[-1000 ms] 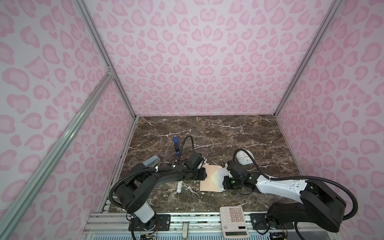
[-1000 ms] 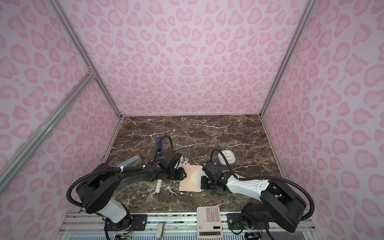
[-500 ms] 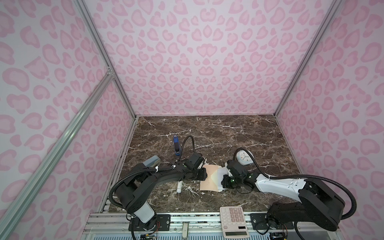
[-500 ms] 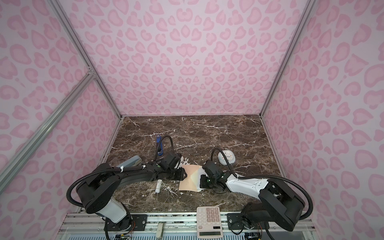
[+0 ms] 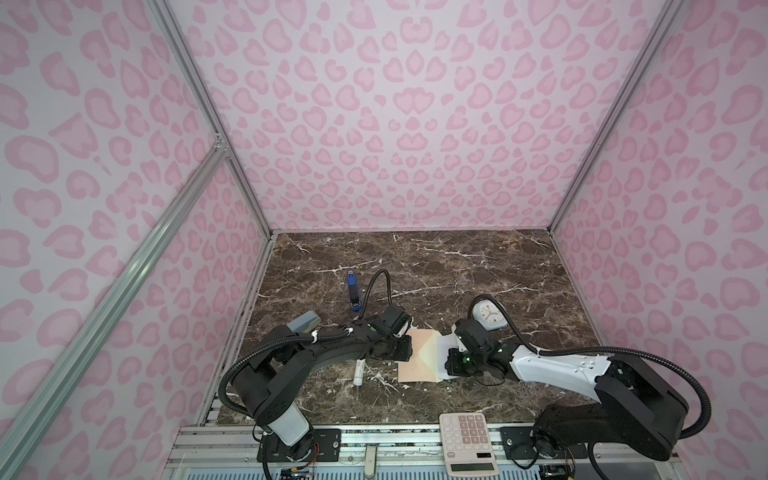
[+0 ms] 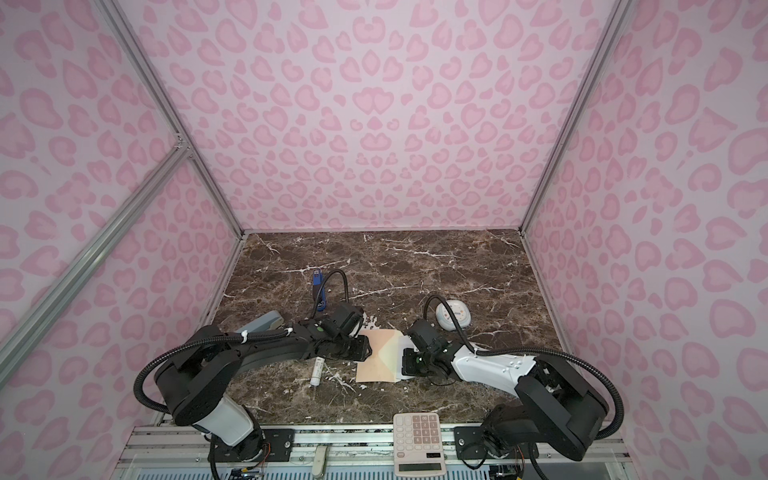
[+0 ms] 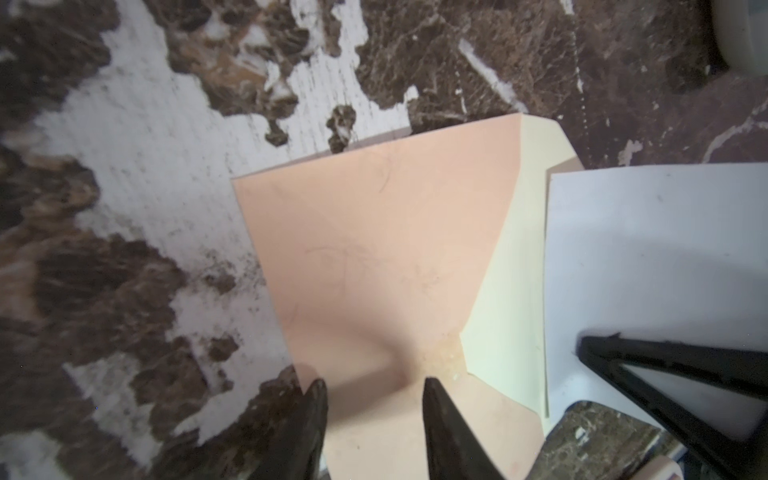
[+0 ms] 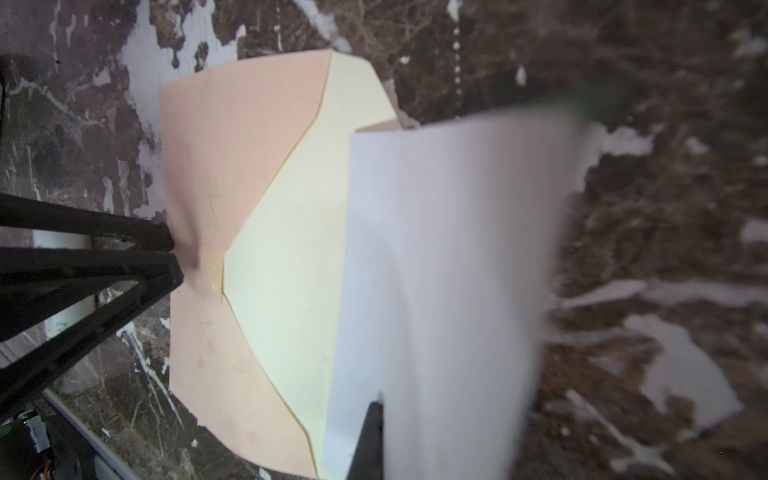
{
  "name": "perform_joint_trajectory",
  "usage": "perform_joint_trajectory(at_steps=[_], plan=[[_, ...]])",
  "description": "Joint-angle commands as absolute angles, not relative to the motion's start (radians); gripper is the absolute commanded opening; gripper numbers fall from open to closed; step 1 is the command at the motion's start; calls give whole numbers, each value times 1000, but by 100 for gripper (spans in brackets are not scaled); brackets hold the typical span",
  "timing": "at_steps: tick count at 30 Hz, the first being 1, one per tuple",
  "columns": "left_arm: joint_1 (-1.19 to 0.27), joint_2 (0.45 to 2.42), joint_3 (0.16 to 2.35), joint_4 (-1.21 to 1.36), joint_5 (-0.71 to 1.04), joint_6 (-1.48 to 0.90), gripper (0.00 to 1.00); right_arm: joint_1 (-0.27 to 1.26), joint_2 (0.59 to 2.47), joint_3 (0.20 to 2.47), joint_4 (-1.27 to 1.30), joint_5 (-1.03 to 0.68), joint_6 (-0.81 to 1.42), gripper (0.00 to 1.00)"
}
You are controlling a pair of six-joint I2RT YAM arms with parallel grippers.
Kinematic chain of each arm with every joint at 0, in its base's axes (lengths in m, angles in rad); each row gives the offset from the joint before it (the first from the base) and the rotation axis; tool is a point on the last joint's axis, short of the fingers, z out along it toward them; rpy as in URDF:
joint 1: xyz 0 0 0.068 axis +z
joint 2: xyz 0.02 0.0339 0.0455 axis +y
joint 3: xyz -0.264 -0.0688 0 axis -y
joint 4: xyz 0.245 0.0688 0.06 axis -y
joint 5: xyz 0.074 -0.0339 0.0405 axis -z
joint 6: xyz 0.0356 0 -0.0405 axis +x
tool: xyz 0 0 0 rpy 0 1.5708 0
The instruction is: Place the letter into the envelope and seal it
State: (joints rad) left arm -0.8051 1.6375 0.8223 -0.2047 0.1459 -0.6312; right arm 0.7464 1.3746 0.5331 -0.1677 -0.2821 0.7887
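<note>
You're mid-insertion: right gripper (image 5: 449,360) pinches the letter (image 8: 449,270), overlapping the envelope (image 8: 216,166) at frame centre; left gripper (image 7: 376,395), fingers spread, rests on it. Next, slide the letter under the peach lip.

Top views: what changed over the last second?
Almost nothing visible. The right hand, shut on the white paper letter, may have edged toward the peach paper envelope, too slightly to be sure. Unchanged: the left hand open, fingertips on the envelope; cream flap open; letter over the flap, not yet inside.
</note>
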Motion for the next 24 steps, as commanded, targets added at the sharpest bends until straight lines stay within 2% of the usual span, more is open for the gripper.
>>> perform_joint_trajectory(at_steps=[1, 14, 20, 24], plan=[[-807, 1651, 817, -258, 127, -626, 41, 747, 1393, 539, -164, -288, 771, 0], [-810, 1640, 826, -292, 100, -614, 42, 747, 1427, 578, -175, -311, 764, 0], [-814, 1637, 843, -333, 68, -597, 42, 747, 1408, 594, -207, -308, 756, 18], [-815, 1638, 842, -337, 64, -594, 42, 743, 1393, 601, -222, -308, 753, 22]])
